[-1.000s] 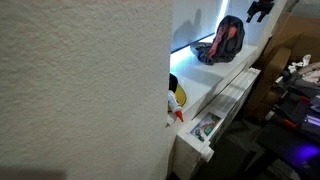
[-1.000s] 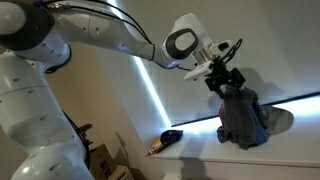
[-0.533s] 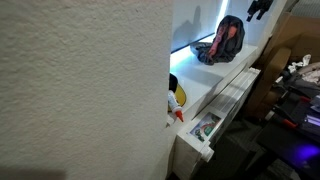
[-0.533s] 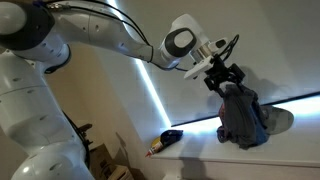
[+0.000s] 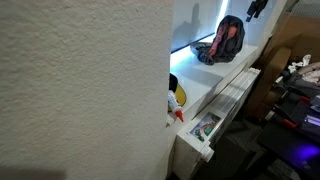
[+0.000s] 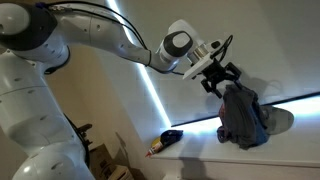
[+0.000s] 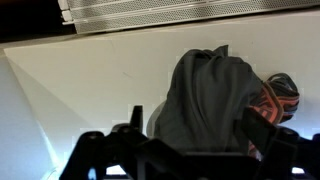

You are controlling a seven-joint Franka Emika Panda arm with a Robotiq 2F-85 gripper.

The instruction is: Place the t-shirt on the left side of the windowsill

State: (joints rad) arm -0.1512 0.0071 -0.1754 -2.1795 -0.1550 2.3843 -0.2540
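Note:
A dark grey t-shirt (image 6: 242,118) lies heaped on the white windowsill (image 6: 195,152). It also shows in an exterior view (image 5: 226,40) and fills the middle of the wrist view (image 7: 210,90). It drapes over something with an orange-red pattern (image 7: 283,95). My gripper (image 6: 222,78) hangs just above the top of the shirt, fingers spread apart and holding nothing. In the wrist view the gripper (image 7: 198,130) has its two dark fingers on either side of the shirt. It shows small and dark in an exterior view (image 5: 258,9).
A small dark and orange object (image 6: 164,138) lies on the sill, away from the shirt. A yellow, black and white toy (image 5: 176,98) sits by a textured wall (image 5: 80,90). A white radiator has something coloured on top. Blinds (image 7: 180,9) hang above the sill.
My gripper has lifted slightly up and away from the shirt's top, fingers apart. The shirt stays heaped on the sill.

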